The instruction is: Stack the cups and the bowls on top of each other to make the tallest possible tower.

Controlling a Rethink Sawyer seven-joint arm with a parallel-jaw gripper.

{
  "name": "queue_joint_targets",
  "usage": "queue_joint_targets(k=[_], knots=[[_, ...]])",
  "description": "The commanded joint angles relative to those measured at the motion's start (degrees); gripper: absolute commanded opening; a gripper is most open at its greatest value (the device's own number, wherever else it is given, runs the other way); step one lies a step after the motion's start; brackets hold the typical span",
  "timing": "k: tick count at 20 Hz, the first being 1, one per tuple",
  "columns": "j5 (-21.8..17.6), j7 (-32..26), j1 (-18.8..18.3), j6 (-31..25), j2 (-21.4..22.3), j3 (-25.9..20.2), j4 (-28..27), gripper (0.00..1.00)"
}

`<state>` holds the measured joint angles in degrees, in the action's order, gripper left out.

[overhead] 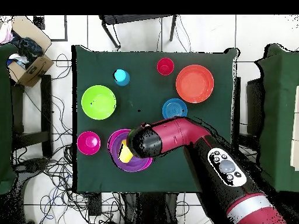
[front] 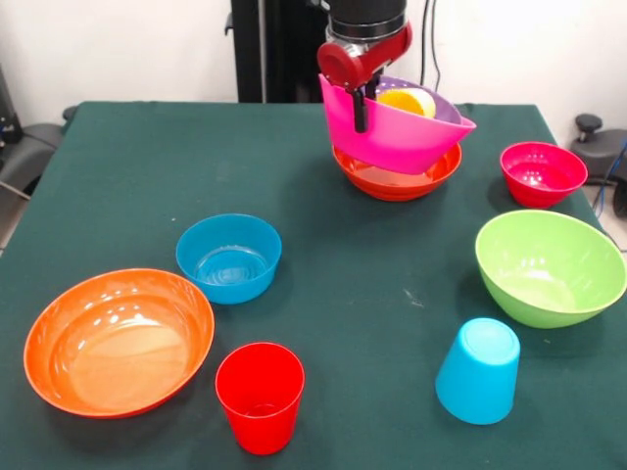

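The gripper (front: 361,108) pinches the near-left rim of the magenta bowl (front: 392,132), one finger outside the wall, the other hidden inside. That bowl tilts above an orange bowl (front: 397,176) at the table's (front: 323,294) far side; whether they touch cannot be told. Inside it only slivers of the purple bowl (front: 436,100) and yellow cup (front: 409,101) show. In the overhead view the arm (overhead: 175,137) covers half the stack. The crimson bowl (front: 542,173) and green bowl (front: 549,266) sit right, the blue bowl (front: 228,257) and second orange bowl (front: 118,341) left, the red cup (front: 260,396) near, and the blue cup (front: 478,370) upturned.
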<state>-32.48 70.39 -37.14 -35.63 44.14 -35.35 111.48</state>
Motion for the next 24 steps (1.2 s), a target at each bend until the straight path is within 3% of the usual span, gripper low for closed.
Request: queue_joint_targets(k=[1,24], knots=[[0.57,8.8,1.54,0.99,0.48,4.16,2.21,0.0],[2.91,9.54,2.65,3.09,-0.03,4.29,5.02,0.0]])
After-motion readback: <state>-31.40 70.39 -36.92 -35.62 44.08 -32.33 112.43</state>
